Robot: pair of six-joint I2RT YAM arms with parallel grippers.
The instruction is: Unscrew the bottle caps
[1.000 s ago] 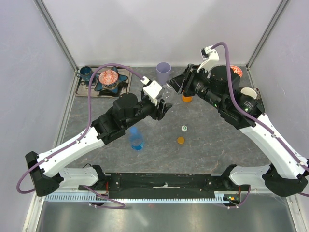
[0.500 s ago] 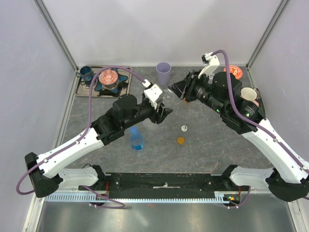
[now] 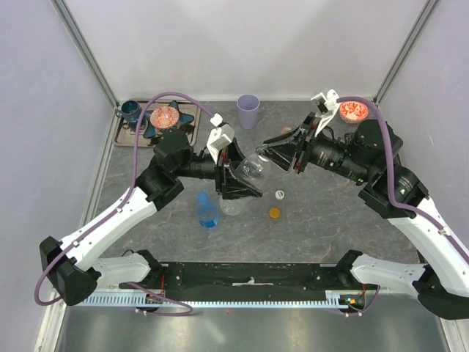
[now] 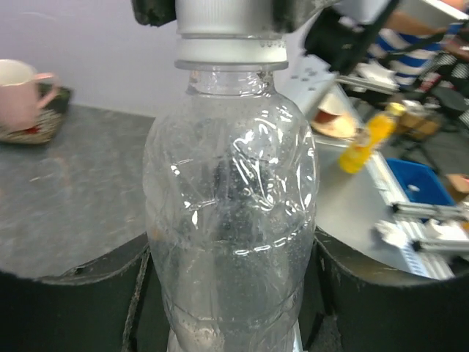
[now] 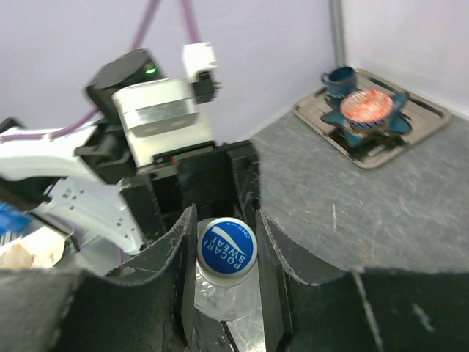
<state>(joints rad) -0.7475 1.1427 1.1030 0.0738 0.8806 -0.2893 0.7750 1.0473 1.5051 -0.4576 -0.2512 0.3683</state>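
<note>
Both arms have swung to mid-frame, where the left gripper (image 3: 245,183) clamps the clear bottle (image 3: 249,170) and the right gripper (image 3: 267,154) pinches its unremoved blue cap (image 5: 226,247); the blue bottle (image 3: 207,211) waits lower left, with the orange cap (image 3: 274,213) and green-and-white cap (image 3: 280,194) already off.

The clear bottle (image 4: 231,220) is colourless and glossy; its cap (image 5: 226,247) is white-sided with a blue top and white lettering. Also in view are a blue bottle (image 3: 207,210), an orange cap (image 3: 274,213), a white-and-green cap (image 3: 280,195) and a lilac cup (image 3: 248,110). The tabletop (image 3: 330,220) is mottled grey with pale veins.
</note>
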